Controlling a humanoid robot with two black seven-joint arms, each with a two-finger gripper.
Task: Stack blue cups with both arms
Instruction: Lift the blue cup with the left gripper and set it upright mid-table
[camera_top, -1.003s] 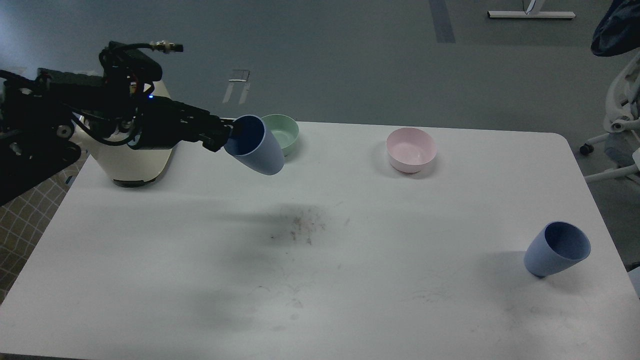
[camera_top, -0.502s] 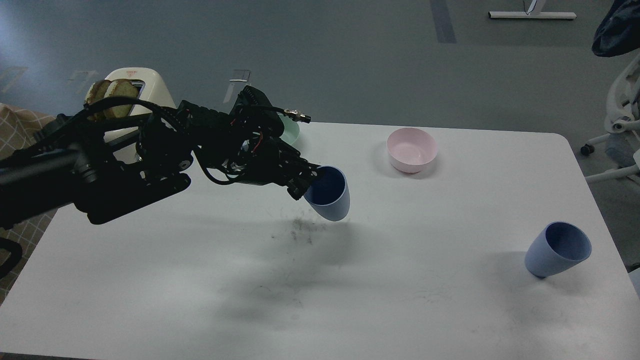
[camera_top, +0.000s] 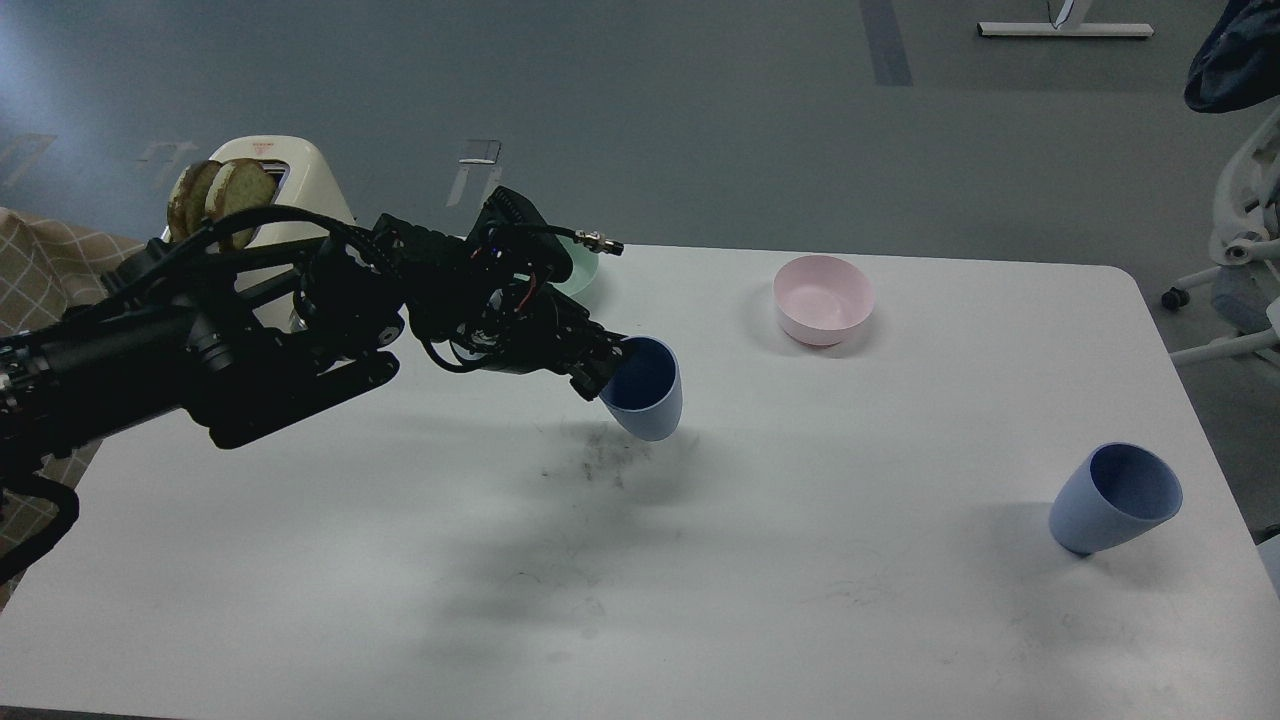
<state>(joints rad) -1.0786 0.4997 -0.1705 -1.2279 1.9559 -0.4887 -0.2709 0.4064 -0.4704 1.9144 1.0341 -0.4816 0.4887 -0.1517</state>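
Cream plastic marks the far left, where a toaster (camera_top: 285, 185) with bread slices (camera_top: 215, 195) stands behind the black left arm (camera_top: 250, 340). That arm reaches across the white worktop (camera_top: 400, 560), its hand (camera_top: 598, 368) closed on the rim of one blue cup (camera_top: 645, 395), which hangs tilted just above the surface near the dark smudges (camera_top: 600, 460), mouth towards the camera. A mint-green bowl (camera_top: 582, 268) peeks out behind the wrist; a pink bowl (camera_top: 823, 298) sits further right. The second blue cup (camera_top: 1115, 498) stands alone near the right edge, well apart from the carried one. The right hand is out of view. The step appears to be carrying the first cup; next it likely needs setting down upright on the worktop. Compared with half a second ago, the held cup has drawn back slightly leftward.
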